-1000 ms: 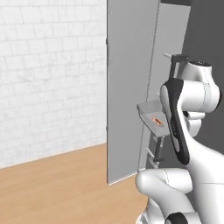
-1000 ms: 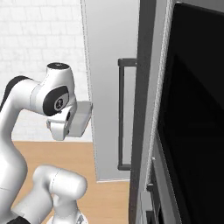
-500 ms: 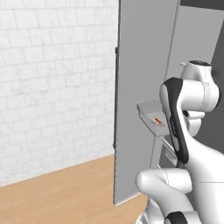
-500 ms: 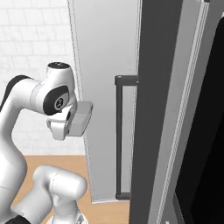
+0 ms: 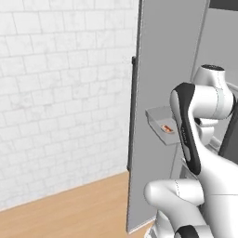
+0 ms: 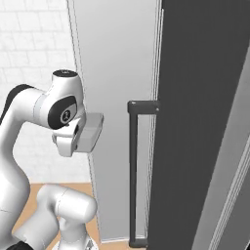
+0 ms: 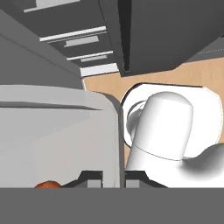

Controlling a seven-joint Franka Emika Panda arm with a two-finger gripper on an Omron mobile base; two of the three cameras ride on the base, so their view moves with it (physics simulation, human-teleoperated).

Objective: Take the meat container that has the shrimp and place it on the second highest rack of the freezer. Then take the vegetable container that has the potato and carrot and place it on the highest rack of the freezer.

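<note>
Currently pincer (image 7: pixel 113 177) clamped on tray (image 5: pixel 163 124) wall, held up beside freezer (image 5: pixel 162 69) door; left base view shows shrimp (image 5: pixel 166 128) inside, right base view shows tray from above and door handle (image 6: pixel 133 171)

The open freezer door (image 5: pixel 162 107) stands broadside just behind the raised meat container (image 5: pixel 163 124), walling off that side. Open floor (image 5: pixel 69 209) lies farther left, while a dark cabinet front (image 6: pixel 205 122) crowds the right, beside the door's handle (image 6: pixel 133 171).
</note>
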